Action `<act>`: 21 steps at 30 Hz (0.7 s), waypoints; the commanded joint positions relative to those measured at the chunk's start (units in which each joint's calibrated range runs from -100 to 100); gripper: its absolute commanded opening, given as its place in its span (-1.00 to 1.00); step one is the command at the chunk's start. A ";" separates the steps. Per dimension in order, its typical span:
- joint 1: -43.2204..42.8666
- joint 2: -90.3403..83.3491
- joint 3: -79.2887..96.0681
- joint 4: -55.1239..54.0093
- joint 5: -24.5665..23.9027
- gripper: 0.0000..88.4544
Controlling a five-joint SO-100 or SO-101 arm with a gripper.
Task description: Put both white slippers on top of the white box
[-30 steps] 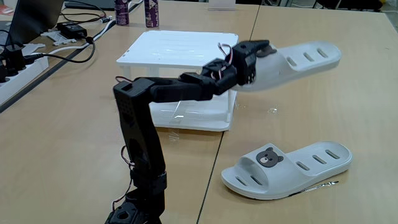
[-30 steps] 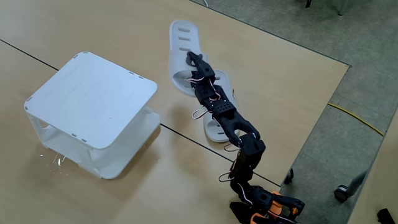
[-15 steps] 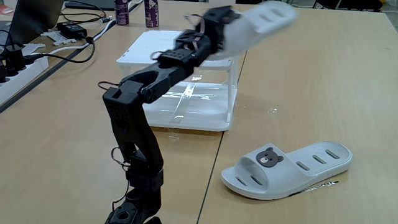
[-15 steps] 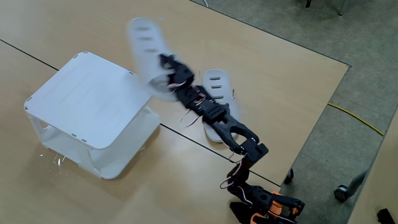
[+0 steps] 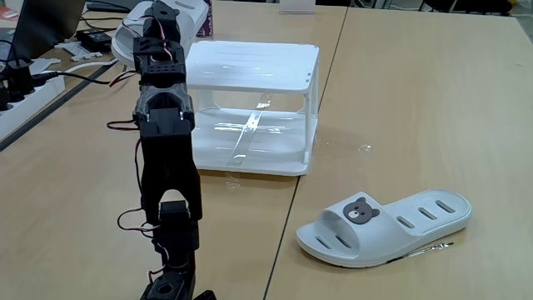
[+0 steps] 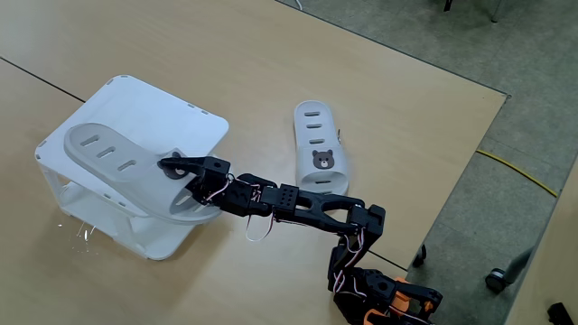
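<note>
White two-tier rack (image 6: 135, 117): stands on the wooden table (image 6: 397, 99), flat solid top, thin corner legs, glossy lower shelf catching reflections in the lower fixed view (image 5: 250, 62). White slipper, first of pair (image 6: 117, 162): held over the rack's top, upper side up toward the high camera with three slots showing, heel end toward the rack's far left corner, toe end at the rack's near edge; whether it rests on the top or hangs just above them cannot be told. In the lower fixed view this slipper (image 5: 133, 35) peeks out behind the arm, at the rack's left side. Gripper (image 6: 185, 176): black, two fingers, closed on the toe end of that slipper, one finger lying across the upper surface. Arm (image 6: 298, 203): black, stretched nearly level from its base at the table's lower edge toward the rack; in the lower fixed view (image 5: 166, 158) it rises as a tall column in front of the rack's left side. White slipper, second of pair (image 6: 321, 158): lies flat on the table, well apart from the rack, brown bear-face badge on the strap, three slots along the sole (image 5: 383, 227). Power strip (image 5: 17, 92), black cables (image 5: 92, 75): far left of the table.
</note>
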 commanded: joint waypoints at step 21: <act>5.31 43.54 -58.32 -0.32 0.42 -0.98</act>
